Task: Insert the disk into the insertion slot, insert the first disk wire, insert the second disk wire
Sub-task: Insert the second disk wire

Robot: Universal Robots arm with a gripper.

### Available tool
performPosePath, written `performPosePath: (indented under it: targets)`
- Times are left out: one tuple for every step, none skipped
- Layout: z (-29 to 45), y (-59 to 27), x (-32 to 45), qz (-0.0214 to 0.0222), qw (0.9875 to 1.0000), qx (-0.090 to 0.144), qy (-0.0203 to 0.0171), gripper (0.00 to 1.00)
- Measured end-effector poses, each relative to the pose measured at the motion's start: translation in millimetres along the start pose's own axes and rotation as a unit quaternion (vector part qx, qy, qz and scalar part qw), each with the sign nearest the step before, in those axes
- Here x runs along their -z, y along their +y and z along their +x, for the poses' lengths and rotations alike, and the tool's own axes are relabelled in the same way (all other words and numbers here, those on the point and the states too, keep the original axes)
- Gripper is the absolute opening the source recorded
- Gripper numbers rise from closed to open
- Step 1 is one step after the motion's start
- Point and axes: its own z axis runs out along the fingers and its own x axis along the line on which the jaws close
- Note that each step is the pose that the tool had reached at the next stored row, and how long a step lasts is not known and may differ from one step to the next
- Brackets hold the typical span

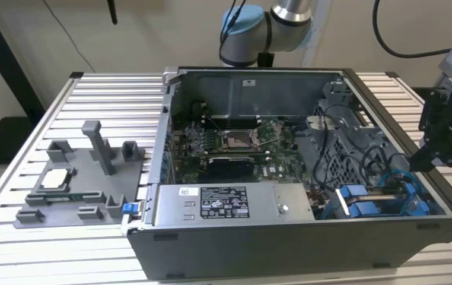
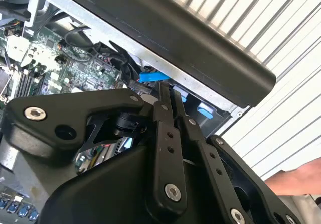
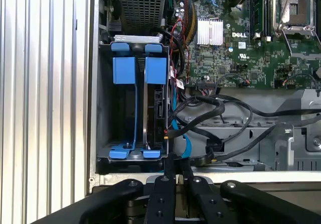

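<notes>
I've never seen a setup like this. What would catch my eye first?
The open computer case on the slatted metal table, its green circuit board laid bare. Next, the bright blue brackets in the drive bay at the case's corner, at the exterior view's right. The black gripper hangs close by them, fingers together.
</notes>
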Motion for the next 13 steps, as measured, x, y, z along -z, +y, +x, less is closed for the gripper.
performPosePath:
  targets:
    - [0.0, 0.0, 0.0, 0.0000, 1.0000, 0.000, 0.0000, 1.00]
    - [0.3, 0.0, -0.2, 0.0000, 1.0000, 0.000, -0.0001, 1.00]
    - [0.4, 0.0, -0.2, 0.0000, 1.0000, 0.000, -0.0002, 1.00]
    - [0.4, 0.0, -0.2, 0.0000, 1.0000, 0.000, -0.0001, 1.00]
    - [0.4, 0.0, -0.3, 0.0000, 1.0000, 0.000, 0.0000, 1.00]
    - [0.4, 0.0, -0.5, 0.0000, 1.0000, 0.000, 0.0000, 1.00]
    - [0.4, -0.1, -0.6, 0.0000, 1.0000, 0.000, 0.0001, 1.00]
    - [0.4, -0.1, -1.2, 0.0000, 1.0000, 0.000, 0.0000, 1.00]
    - [0.5, -0.2, -1.8, 0.0002, 1.0000, 0.000, -0.0001, 1.00]
    - [0.7, -0.3, -2.4, 0.0005, 1.0000, 0.000, 0.0000, 1.00]
    - [0.8, -0.3, -2.9, 0.0007, 1.0000, 0.000, 0.0000, 1.00]
    - [1.0, -0.3, -3.2, 0.0008, 1.0000, 0.000, 0.0001, 1.00]
    - [1.3, -0.4, -3.6, 0.0009, 1.0000, 0.000, 0.0001, 0.00]
